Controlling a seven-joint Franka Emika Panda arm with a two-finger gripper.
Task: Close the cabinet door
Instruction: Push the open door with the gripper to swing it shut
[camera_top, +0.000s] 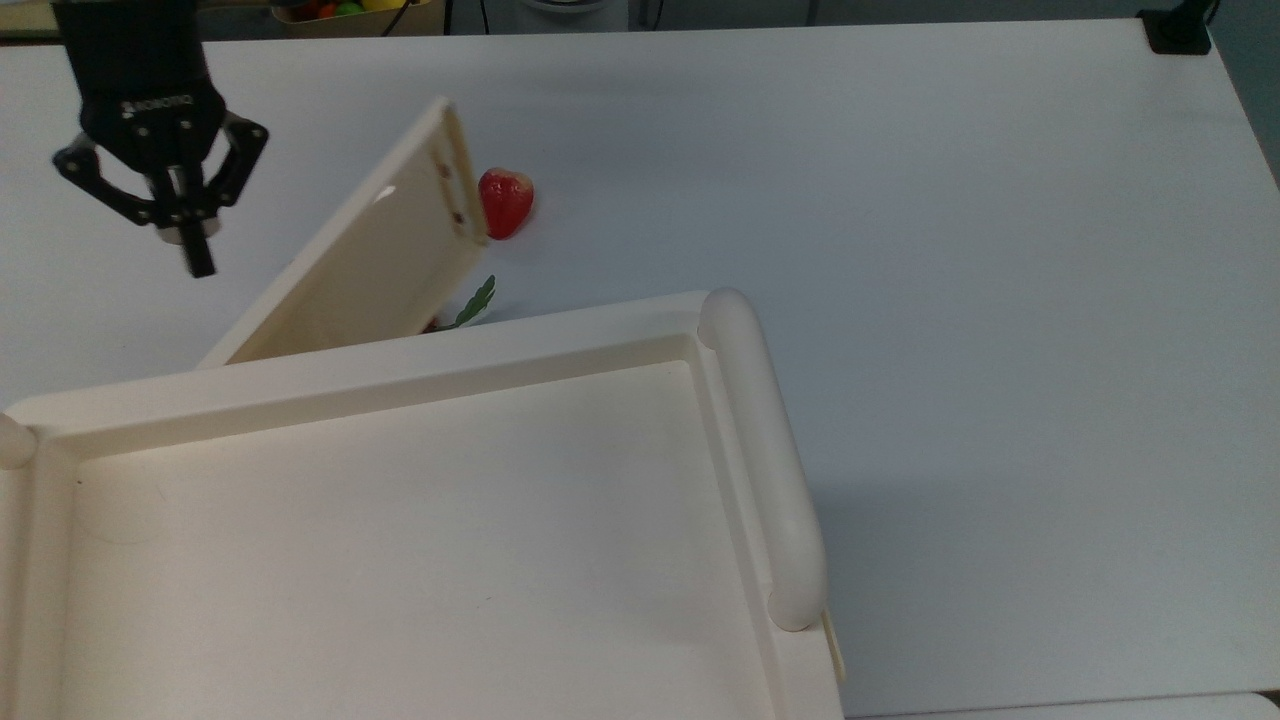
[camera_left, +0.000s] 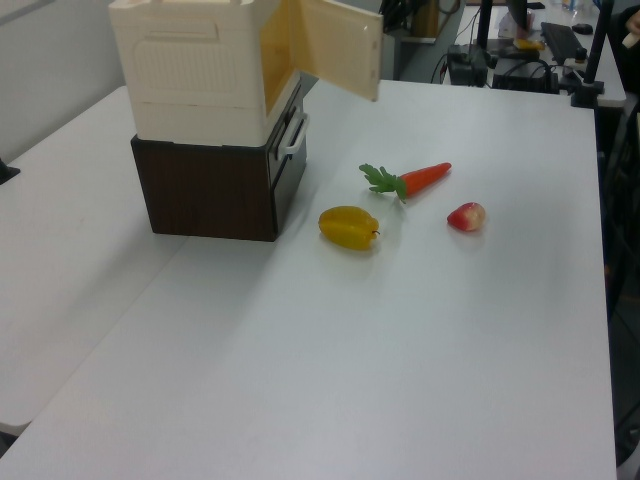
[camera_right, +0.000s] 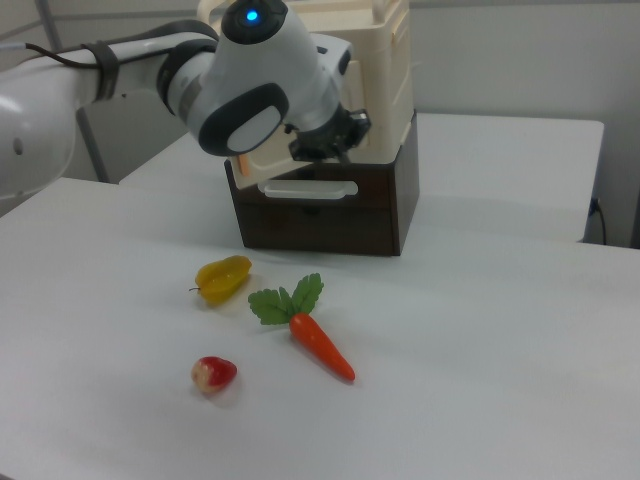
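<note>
The cabinet door (camera_top: 380, 250) stands roughly half shut, angled off the cabinet (camera_top: 400, 520). The gripper (camera_top: 190, 235), at its nine o'clock, looks clenched on nothing; more pushing remains.
</note>
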